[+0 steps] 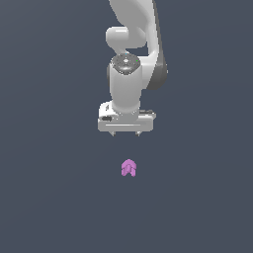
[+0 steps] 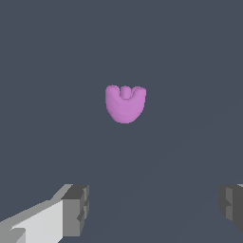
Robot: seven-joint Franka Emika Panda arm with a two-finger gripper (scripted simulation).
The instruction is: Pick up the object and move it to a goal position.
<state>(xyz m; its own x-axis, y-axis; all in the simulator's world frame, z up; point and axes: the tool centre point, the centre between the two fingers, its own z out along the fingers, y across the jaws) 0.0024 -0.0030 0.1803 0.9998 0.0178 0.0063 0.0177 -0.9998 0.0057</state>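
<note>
Hanging over a plain dark grey surface, the white Panda arm points its gripper straight down, jaws spread wide and holding nothing. In the exterior view the two short fingertips peek out beneath the pale gripper body, set well apart from one another. The pink-purple object, a small lumpy piece with rounded lobes, sits alone on the grey surface at about 6 o'clock from the gripper in that view, apart from it and narrower than the gripper's body. The wrist view shows the same object as a rounded form with two outer lobes and a smaller nub between them, lying clear of both fingers. One grey-padded finger shows at one edge of that picture on its white mount, and the other at the opposite edge, with open grey surface between them. Nothing touches the object.
</note>
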